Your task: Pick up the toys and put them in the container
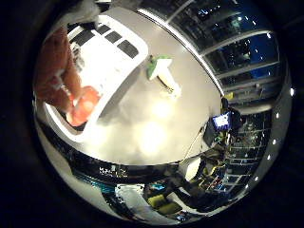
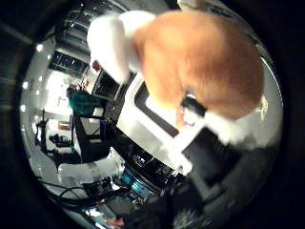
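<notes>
An orange-brown plush toy (image 2: 205, 62) with white fluffy parts fills much of the thumb side view, close against my palm. My right hand (image 2: 188, 129) has a white and black finger curled across its underside, so the toy is held. Its orange fur (image 1: 54, 66) also shows at the edge of the little finger side view. Below the toy stands the white container (image 1: 121, 45) with dark slots in its wall. A red-orange round toy (image 1: 84, 105) lies inside it. A green and white toy (image 1: 160, 72) lies on the pale table beside the container.
The pale table top (image 1: 152, 128) spreads out beside the container, with bright light reflections on it. Beyond the table's edge are a lit screen (image 1: 221, 121), dark shelving and windows. A white arm segment (image 2: 88, 171) shows low in the room.
</notes>
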Available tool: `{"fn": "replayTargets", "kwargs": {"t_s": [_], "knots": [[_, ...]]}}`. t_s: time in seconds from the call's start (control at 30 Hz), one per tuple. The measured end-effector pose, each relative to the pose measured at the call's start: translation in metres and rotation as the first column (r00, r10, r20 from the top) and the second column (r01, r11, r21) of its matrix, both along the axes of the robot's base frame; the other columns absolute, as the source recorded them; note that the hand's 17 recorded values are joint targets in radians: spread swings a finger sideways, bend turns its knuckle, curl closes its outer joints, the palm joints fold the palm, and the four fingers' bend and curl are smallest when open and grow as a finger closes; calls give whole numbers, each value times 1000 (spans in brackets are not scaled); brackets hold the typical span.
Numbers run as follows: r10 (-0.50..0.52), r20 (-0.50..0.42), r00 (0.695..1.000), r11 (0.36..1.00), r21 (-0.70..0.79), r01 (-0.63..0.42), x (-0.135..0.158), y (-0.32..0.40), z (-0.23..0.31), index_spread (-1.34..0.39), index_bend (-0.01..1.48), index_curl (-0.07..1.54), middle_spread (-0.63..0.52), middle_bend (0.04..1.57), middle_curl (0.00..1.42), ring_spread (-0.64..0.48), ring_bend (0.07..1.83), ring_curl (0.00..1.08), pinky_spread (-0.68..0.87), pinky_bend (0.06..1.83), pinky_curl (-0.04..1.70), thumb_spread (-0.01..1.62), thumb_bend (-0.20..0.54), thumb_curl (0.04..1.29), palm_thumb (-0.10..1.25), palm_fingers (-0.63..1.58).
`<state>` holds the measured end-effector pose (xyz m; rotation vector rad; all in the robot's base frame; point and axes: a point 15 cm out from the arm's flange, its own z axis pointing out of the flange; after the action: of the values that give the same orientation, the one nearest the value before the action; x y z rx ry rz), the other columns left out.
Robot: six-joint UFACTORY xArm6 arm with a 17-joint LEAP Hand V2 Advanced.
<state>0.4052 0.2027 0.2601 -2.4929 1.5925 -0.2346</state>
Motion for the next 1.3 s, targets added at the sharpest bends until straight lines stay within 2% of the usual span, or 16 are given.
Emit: {"fn": "replayTargets", "kwargs": {"t_s": [0.13,0.23,0.47,0.63,0.8,1.13,1.3], "knots": [[26,-2,1000,1000,-14,-26,-1,-5,3,-490,246,427,-19,411,312,137,566,249,437,841,380,884,-33,339,749,3],[18,5,1000,1000,-20,-18,4,-21,8,-474,218,406,-9,383,308,155,536,239,467,773,343,879,-34,337,733,21],[-65,29,997,997,-49,67,25,-115,22,-438,179,366,-2,315,305,148,444,219,480,664,281,878,-30,335,707,79],[-121,-42,992,988,-102,116,6,-194,-17,-432,172,338,-2,283,310,138,393,215,466,599,254,877,-30,336,706,117],[-126,-28,992,979,-163,119,16,-250,-35,-430,166,318,-2,270,317,119,366,217,444,537,241,877,-30,337,706,135],[-65,-17,998,970,-235,59,42,-276,-71,-415,156,288,-11,253,325,93,337,225,413,489,244,877,-31,335,703,157],[-71,19,997,970,-234,74,78,-278,-59,-409,158,282,-15,252,329,81,326,229,413,474,249,874,-32,333,687,172]]}}
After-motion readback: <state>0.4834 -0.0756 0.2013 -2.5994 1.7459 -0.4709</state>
